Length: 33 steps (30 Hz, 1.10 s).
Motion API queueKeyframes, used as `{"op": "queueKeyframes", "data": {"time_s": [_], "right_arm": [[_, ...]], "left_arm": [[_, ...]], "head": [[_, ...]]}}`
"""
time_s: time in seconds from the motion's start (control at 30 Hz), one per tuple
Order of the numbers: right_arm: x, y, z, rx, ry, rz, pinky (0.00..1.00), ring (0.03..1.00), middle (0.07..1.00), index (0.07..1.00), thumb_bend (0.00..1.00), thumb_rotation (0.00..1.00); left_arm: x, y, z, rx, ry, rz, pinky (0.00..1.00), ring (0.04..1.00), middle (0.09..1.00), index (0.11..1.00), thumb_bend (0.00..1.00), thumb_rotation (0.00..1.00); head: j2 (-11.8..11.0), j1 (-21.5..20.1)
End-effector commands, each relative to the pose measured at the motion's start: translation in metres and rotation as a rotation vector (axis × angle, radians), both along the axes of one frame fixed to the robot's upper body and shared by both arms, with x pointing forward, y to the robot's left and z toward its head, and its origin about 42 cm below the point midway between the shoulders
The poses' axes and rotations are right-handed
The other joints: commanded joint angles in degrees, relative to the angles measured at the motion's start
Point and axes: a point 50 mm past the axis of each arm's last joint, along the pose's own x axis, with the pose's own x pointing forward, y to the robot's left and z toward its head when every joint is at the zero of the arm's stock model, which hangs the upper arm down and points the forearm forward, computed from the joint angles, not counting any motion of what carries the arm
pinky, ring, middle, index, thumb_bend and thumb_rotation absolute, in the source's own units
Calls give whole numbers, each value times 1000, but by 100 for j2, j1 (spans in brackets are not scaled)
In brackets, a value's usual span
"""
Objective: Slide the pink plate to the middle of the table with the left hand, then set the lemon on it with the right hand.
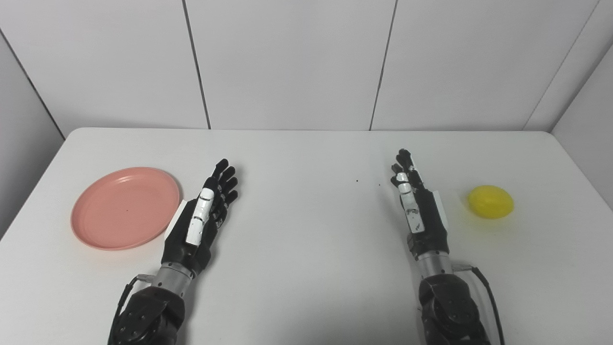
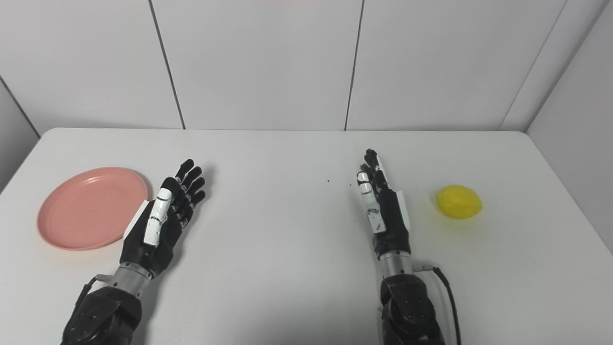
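Lemon: long axis lay left-right, beside the empty, flat right hand. Left hand (flat, empty) adjoined the pink plate.

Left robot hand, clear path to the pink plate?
Probably yes. The left robot hand lies open right beside the pink plate, near its right rim, and nothing stands between them on the table.

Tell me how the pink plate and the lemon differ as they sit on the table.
The pink plate is wide, flat and shallow; the lemon is small, rounded and bright yellow. The plate lies at the table's left side, right beside the left robot hand; the lemon lies at the right side, clearly apart from the right robot hand. Both rest on the table, unheld.
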Motion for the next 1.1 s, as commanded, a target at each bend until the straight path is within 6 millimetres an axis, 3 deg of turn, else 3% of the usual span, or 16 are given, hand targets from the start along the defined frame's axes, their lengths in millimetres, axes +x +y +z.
{"op": "queueKeyframes", "data": {"time_s": [0.0,0.23,0.43,0.63,0.77,0.9,1.07], "right_arm": [[1,3,17,0,-30,5,965,949,959,949,686,884],[-26,5,19,29,14,31,985,976,980,974,637,875],[-43,7,10,19,15,19,975,972,982,982,676,888],[-47,11,9,40,7,13,973,970,975,976,680,858],[-46,9,1,21,1,18,970,972,977,983,639,881],[-50,16,23,-3,-29,21,983,985,988,998,599,930],[-50,10,23,-23,-20,21,988,984,994,998,596,937]], "left_arm": [[-2,-5,14,-11,-49,12,1000,1000,1000,1000,589,940],[-19,-9,13,-43,-59,27,1000,1000,1000,1000,586,973],[-24,-12,6,-65,-53,68,1000,1000,1000,1000,562,916],[-26,-16,8,-60,-51,81,1000,1000,1000,1000,560,959],[-30,-13,-1,-47,-28,95,1000,1000,1000,1000,566,944],[-28,-5,-15,-29,-14,90,1000,1000,1000,1000,604,930],[-24,-8,-21,-46,-17,98,1000,1000,1000,1000,622,890]], "head": [[-1,23],[-66,62],[-161,-28],[-195,67],[-268,123],[-288,258],[-411,484]]}}
